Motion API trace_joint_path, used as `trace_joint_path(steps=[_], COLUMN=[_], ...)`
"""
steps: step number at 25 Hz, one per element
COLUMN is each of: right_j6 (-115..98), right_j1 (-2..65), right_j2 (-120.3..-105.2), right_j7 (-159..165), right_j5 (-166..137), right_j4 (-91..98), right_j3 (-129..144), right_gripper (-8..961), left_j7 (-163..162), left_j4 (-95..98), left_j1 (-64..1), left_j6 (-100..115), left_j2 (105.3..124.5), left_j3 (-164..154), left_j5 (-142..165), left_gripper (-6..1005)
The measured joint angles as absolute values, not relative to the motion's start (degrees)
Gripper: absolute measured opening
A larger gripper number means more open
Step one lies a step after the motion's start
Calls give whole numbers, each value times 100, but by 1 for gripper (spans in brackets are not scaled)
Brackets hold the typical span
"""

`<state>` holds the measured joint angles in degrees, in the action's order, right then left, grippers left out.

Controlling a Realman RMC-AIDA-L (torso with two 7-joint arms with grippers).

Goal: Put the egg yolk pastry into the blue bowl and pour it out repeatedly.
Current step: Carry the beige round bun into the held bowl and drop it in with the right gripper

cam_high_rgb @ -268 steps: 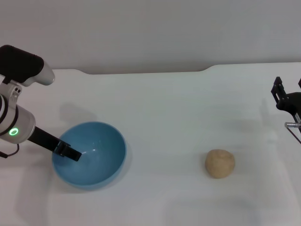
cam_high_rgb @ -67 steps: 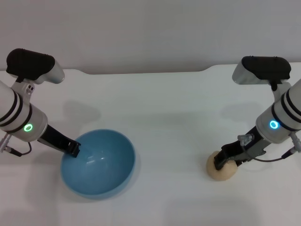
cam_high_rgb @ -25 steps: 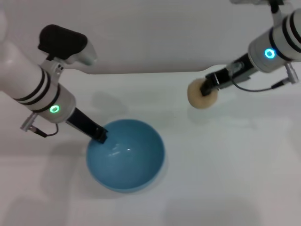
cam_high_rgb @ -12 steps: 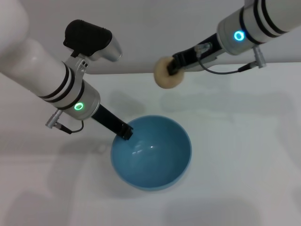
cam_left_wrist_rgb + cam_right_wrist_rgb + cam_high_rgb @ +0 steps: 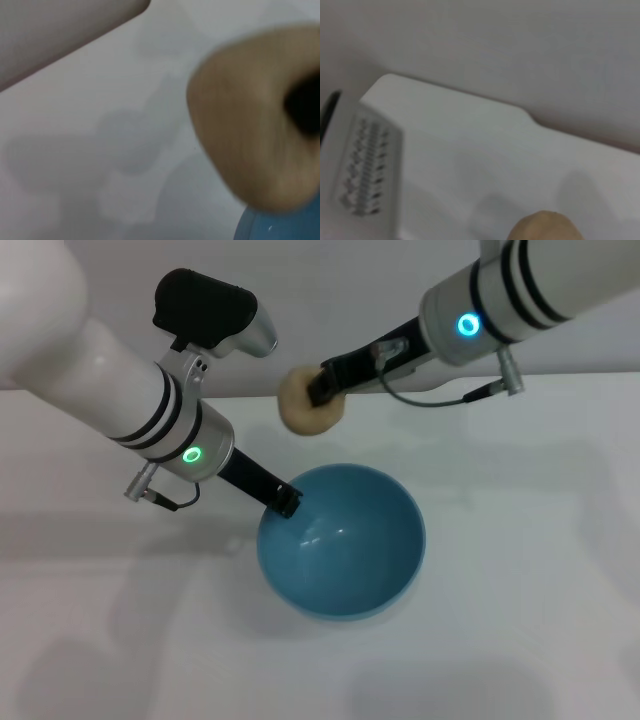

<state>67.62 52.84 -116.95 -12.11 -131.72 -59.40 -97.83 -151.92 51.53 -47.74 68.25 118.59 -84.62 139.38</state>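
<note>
- The right gripper (image 5: pixel 318 390) enters from the upper right of the head view and is clamped on the egg yolk pastry (image 5: pixel 308 406), holding it in the air at upper centre of the frame.
- The pastry hangs clear of the white table (image 5: pixel 520 620), above and toward the upper left of the blue bowl (image 5: pixel 342 540), not inside it.
- The left gripper (image 5: pixel 284 502) reaches in from the upper left and is closed on the bowl's upper-left rim.
- The bowl sits at the centre of the frame with its opening facing up and nothing inside.
- In the left wrist view the pastry (image 5: pixel 240 130) fills the right side, with a slice of the bowl's rim (image 5: pixel 280 225) at the lower right corner.
- In the right wrist view only the top of the pastry (image 5: pixel 545 227) shows at the lower edge.
</note>
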Motion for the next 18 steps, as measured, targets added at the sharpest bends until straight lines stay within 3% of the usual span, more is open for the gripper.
trace_joint_path(steps=[18], right_j6=[7419], right_j1=[4813], right_j2=[-11808], right_j7=[-1152], right_j5=[-13076], right_j4=[-6474], right_j3=[-9639], right_gripper=[101], left_j7=[-15395], left_j4=[5147], left_j1=[-4816], left_j6=[6436], left_j2=[11838], left_j3=[-8545], left_j5=[13954], left_gripper=[0])
